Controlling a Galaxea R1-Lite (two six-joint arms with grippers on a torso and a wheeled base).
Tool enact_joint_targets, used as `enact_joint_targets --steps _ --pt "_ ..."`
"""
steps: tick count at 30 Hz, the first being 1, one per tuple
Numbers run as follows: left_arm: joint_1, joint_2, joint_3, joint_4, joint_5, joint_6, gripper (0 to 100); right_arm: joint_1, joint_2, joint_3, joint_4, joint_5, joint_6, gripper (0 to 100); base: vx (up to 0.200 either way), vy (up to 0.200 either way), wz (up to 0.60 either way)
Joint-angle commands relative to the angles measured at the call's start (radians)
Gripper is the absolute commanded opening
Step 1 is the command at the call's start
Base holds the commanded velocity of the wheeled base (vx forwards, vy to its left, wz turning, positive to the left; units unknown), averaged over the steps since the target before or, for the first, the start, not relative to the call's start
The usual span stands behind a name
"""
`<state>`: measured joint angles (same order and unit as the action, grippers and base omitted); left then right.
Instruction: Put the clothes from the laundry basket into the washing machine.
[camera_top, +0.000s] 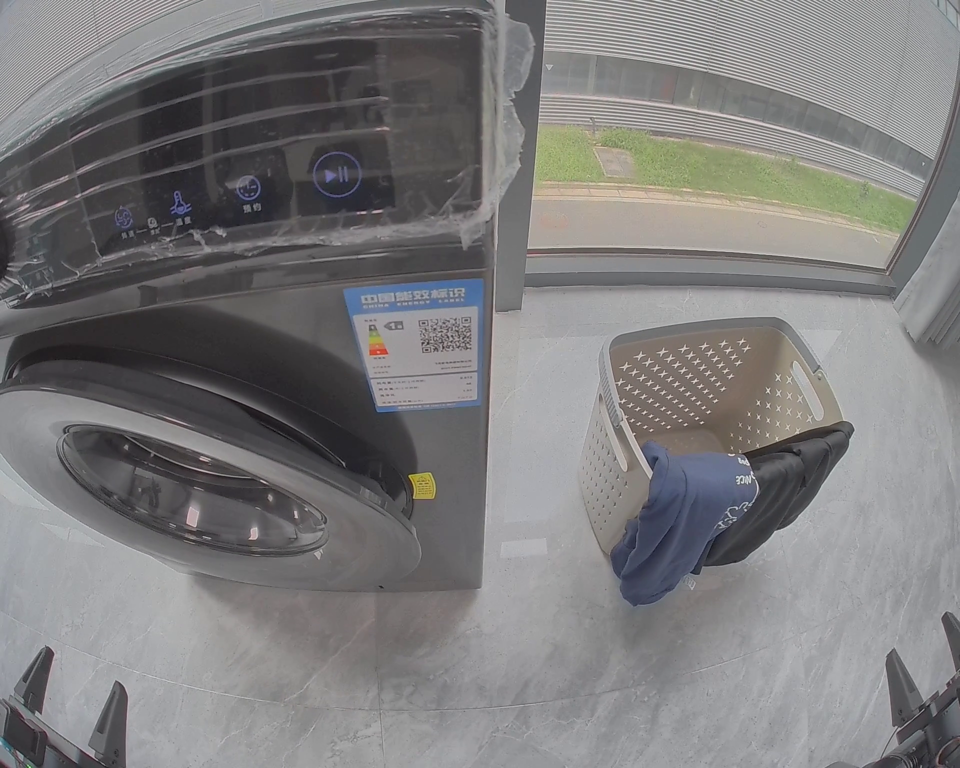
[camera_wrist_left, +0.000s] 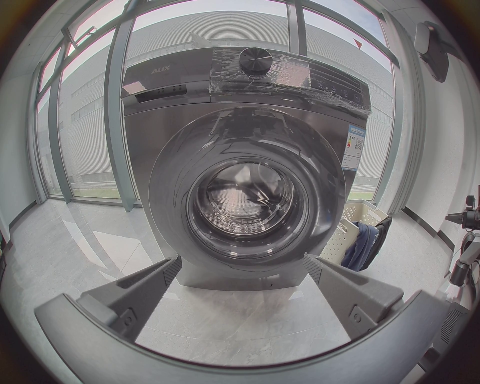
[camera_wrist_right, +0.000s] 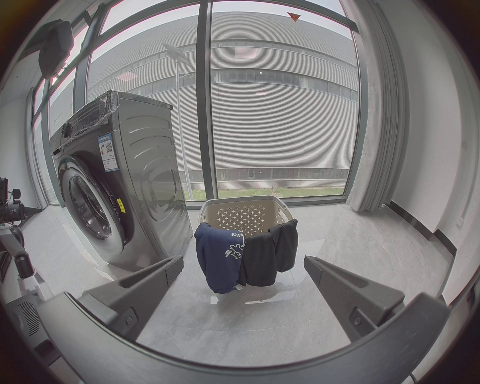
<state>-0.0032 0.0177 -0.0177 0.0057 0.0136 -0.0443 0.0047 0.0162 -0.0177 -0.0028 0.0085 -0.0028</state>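
A grey front-loading washing machine (camera_top: 300, 330) stands on the left, its round door (camera_top: 200, 490) shut against the drum. To its right on the floor is a beige laundry basket (camera_top: 700, 390). A navy blue garment (camera_top: 680, 520) and a black garment (camera_top: 790, 480) hang over the basket's near rim. My left gripper (camera_wrist_left: 242, 265) is open, low in front of the machine's door (camera_wrist_left: 247, 207), holding nothing. My right gripper (camera_wrist_right: 240, 270) is open too, low and short of the basket (camera_wrist_right: 245, 215), facing the hanging clothes (camera_wrist_right: 220, 255).
Floor-to-ceiling windows (camera_top: 720, 130) run behind the machine and the basket. A curtain (camera_wrist_right: 375, 125) hangs at the far right. Smooth grey floor tiles (camera_top: 600, 660) lie open between me, the machine and the basket.
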Motion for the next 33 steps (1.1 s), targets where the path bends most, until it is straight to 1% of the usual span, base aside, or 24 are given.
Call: enact_joint_targets --steps 1,20,32,33 --pt "0.000 -0.012 0.015 0.000 0.002 0.000 100 0.000 -0.016 0.016 0.000 0.001 0.000 100 0.000 0.200 0.00" --pt "-0.001 -0.012 0.015 0.000 0.000 0.000 100 0.000 -0.016 0.016 0.000 0.001 0.000 100 0.000 0.200 0.00" --pt "-0.001 -0.012 0.015 0.000 0.000 0.000 100 0.000 -0.016 0.018 0.000 0.001 0.000 100 0.000 0.000 0.00" --pt "-0.001 -0.012 0.015 0.000 0.000 0.000 100 0.000 -0.016 0.018 0.000 0.001 0.000 100 0.000 0.200 0.00"
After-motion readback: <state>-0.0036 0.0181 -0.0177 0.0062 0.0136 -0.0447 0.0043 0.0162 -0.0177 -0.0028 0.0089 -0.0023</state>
